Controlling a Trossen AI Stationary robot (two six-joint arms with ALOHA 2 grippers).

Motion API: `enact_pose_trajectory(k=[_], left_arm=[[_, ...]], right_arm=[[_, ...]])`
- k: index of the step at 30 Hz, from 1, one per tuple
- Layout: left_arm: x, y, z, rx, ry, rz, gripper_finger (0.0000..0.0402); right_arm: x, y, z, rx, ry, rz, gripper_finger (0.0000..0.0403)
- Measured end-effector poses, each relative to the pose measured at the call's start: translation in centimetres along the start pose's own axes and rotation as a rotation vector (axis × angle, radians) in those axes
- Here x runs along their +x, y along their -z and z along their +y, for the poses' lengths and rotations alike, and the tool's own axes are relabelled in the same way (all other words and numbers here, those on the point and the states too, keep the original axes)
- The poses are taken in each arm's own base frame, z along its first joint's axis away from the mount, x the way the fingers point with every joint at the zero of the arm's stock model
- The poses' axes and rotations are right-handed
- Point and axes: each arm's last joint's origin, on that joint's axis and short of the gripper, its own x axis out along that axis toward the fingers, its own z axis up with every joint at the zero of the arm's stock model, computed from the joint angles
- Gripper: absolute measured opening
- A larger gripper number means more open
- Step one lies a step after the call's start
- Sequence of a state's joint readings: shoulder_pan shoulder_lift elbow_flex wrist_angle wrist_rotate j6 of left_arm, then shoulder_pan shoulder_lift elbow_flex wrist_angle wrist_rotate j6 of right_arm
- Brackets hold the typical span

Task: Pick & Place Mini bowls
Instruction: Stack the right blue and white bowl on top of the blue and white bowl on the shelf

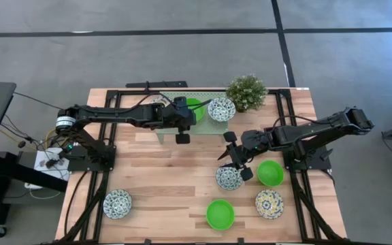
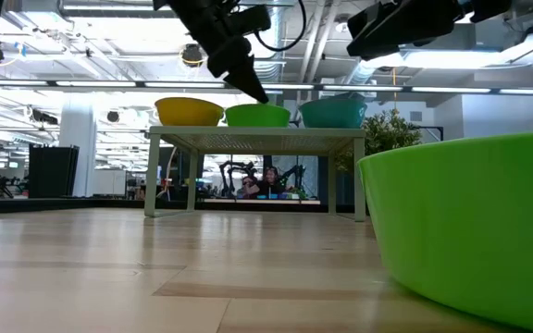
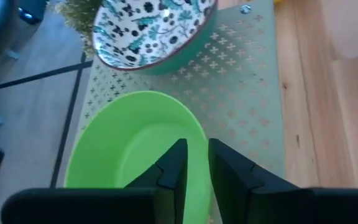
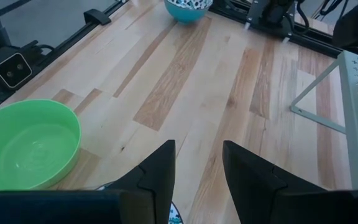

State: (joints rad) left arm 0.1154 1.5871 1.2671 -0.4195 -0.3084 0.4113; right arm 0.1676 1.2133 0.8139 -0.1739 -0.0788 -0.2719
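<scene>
Closest to the front edge sit loose mini bowls – a green bowl (image 1: 220, 214) among them. Mid-table, the right gripper (image 1: 235, 157) hovers open and empty over a floral bowl (image 1: 228, 177), looks lined up to grab it next. At the back rack (image 1: 167, 114), the left gripper (image 3: 194, 163) straddles a green bowl's (image 3: 124, 149) rim, jaws slightly parted – seems like a release, lift away next.

- I'm working in a big open robotics lab: bare ceiling pipes (image 2: 109, 11) and strip lights overhead.
- A person (image 2: 268, 182) sits at another arm rig far behind my wooden table (image 1: 169, 177).
</scene>
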Motion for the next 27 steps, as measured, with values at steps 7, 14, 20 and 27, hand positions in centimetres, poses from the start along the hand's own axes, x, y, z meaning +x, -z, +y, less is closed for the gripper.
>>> enact_pose_trajectory(k=[7,14,20,27], left_arm=[[-0.2,-0.5,-0.1,-0.007,-0.019,-0.038,0.0065],[-3.1,-2.0,-1.3,-0.035,-0.002,-0.156,0.0063],[-7.0,-2.5,-3.0,-0.147,0.063,-0.258,0.0063],[-9.7,-0.2,-5.7,-0.186,0.16,-0.286,0.0062]], right_arm=[[0.0,0.0,0.0,0.0,0.001,-0.003,0.0129],[0.1,0.0,0.0,0.001,0.001,-0.003,0.0129],[0.1,0.0,0.0,0.036,0.0,-0.003,0.0129],[0.1,0.0,0.0,0.14,-0.002,-0.003,0.0129]])
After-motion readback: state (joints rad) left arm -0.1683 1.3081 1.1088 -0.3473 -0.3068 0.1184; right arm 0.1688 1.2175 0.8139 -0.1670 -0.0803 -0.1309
